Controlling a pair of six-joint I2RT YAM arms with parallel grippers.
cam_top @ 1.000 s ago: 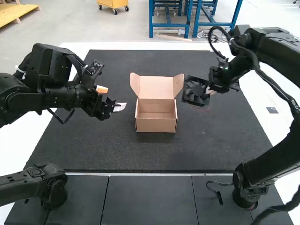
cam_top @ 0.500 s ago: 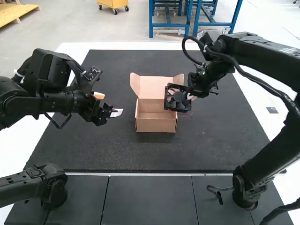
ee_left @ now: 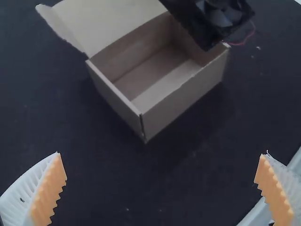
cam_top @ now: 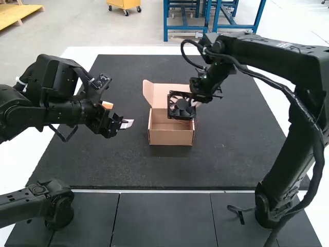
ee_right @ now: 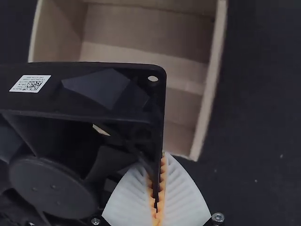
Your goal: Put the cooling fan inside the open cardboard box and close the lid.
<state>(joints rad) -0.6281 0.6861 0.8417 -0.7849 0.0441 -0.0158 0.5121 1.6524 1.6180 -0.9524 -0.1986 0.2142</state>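
The left claw (cam_top: 119, 123) is hanging over the black mat (cam_top: 103, 159) on the bench, to the left of the cardboard box (cam_top: 171, 133) and apart from it. Its white ribbed fingers (ee_left: 35, 195) with orange toothed pads are standing wide apart, gripping nothing.

Farther in, the right claw (cam_top: 193, 99) is clamping the cooling fan (cam_top: 181, 106) by one edge of its frame, an orange pad pressing against the black plastic. The fan is hanging on edge, tilted, above the box's open top near its far right corner. Whether it is touching the rim cannot be told.

The box is sitting upright on the mat with nothing inside, its bare floor showing. Its lid (cam_top: 164, 95) is standing up behind the opening, with small tabs sticking out at both upper corners.

The box is plain brown board with straight walls. The fan is a square black frame with a round hub and curved blades, a small white label (ee_right: 29, 83) on its side and a thin reddish lead (ee_left: 248, 38) trailing from it. The mat is looking dull and finely grained.
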